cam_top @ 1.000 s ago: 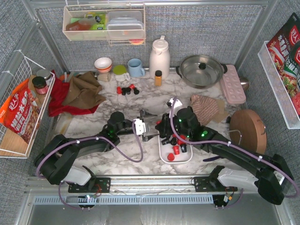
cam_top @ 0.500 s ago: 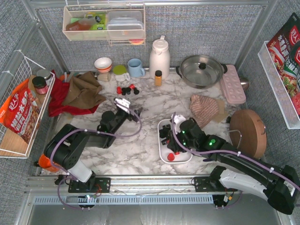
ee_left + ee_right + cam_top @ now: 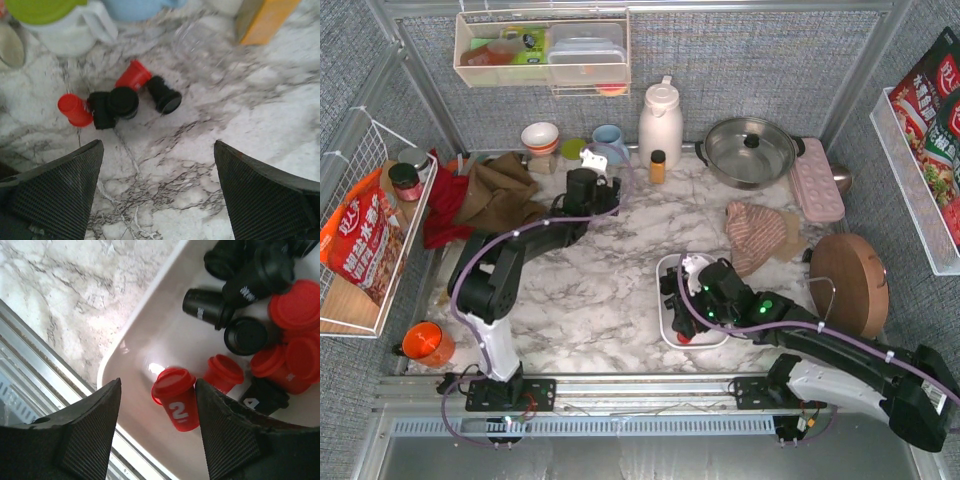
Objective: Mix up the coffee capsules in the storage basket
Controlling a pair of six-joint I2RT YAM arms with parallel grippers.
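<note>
The marble table (image 3: pixel 605 290) fills the workspace. On the back wall a shelf (image 3: pixel 540 62) holds a clear lidded box and some packets. The wire rack (image 3: pixel 355 170) on the left holds an orange-red bag (image 3: pixel 362 245) and a jar (image 3: pixel 405 180); the bin (image 3: pixel 910 160) on the right holds red packets. A pot (image 3: pixel 750 150) stands at the back with its lid on, so its contents are hidden.

The basket (image 3: pixel 165 340) sits on the table in front of the right arm, near the front edge. Inside lie mixed capsules (image 3: pixel 235 285): black ones cluster at one end, red ones beside them, and a red one marked "2" (image 3: pixel 176 402) lies apart in the barer end. The right gripper (image 3: pixel 157 385) hangs over that red one, its fingers spread to either side of it.

Far back, the left gripper (image 3: pixel 156 147) hovers with fingers wide apart above five loose capsules (image 3: pixel 124 101) on the marble, two red and three black, bunched near a blue mug (image 3: pixel 140 5).
</note>
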